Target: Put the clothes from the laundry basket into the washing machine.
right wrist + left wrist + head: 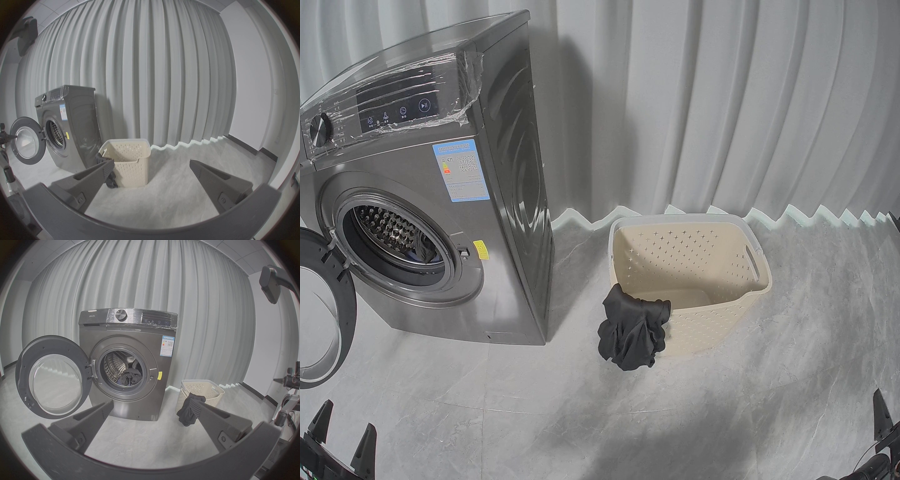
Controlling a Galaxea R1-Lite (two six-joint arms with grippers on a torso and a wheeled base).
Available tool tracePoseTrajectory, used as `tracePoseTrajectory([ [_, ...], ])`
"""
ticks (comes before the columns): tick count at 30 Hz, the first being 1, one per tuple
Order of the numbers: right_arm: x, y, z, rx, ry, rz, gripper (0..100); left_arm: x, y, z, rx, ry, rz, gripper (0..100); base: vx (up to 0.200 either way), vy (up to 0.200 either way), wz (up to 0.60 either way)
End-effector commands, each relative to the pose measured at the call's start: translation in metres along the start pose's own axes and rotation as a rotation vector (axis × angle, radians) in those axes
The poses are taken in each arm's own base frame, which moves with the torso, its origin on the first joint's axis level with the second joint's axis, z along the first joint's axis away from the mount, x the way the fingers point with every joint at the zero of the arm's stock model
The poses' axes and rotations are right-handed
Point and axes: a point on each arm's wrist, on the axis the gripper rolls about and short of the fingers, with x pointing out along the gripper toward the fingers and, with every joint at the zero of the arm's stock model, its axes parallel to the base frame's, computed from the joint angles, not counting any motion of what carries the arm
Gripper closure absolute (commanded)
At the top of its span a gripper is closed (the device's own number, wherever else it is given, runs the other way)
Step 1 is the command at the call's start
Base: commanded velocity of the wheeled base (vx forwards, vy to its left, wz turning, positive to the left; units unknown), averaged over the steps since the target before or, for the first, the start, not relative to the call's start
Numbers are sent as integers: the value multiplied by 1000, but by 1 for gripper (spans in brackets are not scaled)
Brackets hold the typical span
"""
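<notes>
You've got both grippers empty. Left gripper [150, 405] has its jaws spread wide, right gripper [151, 163] the same, and both sit low, well apart from the work. Black garment [631, 328] hangs over the laundry basket [712, 319] rim, on the corner toward the washing machine [506, 187]. Door [319, 312] is open, with dark clothes [129, 377] in the drum.

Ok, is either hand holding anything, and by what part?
Nothing is held. The left hand and right hand are open, empty; the dark garment hangs over the laundry basket rim.
</notes>
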Motion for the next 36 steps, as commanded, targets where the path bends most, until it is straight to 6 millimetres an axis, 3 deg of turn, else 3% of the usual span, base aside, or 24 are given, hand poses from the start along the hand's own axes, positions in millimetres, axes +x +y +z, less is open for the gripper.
tracePoseTrajectory([
  [1, -8, 0, 22, 0, -65, 30, 0, 0, 0, -5, 1, -2, 1, 0, 0, 0, 0],
  [6, 3, 4, 32, -9, 53, 136, 0, 0, 0, -4, 1, -3, 0, 0, 200, 0, 0],
  [10, 32, 9, 50, -18, 204, 248, 0, 0, 0, -4, 1, -3, 0, 0, 50, 0, 0],
  [14, 80, 16, 64, -63, 319, 354, 0, 0, 0, -4, -2, -3, 0, 0, 0, 0, 0],
  [15, 80, 16, 64, -63, 319, 354, 0, 0, 0, -4, -2, -3, 0, 0, 0, 0, 0],
  [16, 103, 20, 65, -58, 361, 396, 0, 0, 1, -5, -2, -2, 2, 0, 0, 0, 0],
  [19, 130, 37, 59, -29, 435, 504, 0, 0, 0, -4, -3, -5, 2, 0, 0, 0, 0],
  [23, 147, 68, 50, 85, 566, 562, 0, 0, 0, -5, -4, -4, 2, 0, 0, 0, 0],
  [30, 178, 125, 29, 117, 650, 519, 0, 0, 1, -5, -5, -4, 4, 0, 0, 0, 0],
  [36, 204, 151, 1, 92, 646, 512, 0, 0, 1, -5, -7, -4, 5, 0, 0, 0, 0],
])
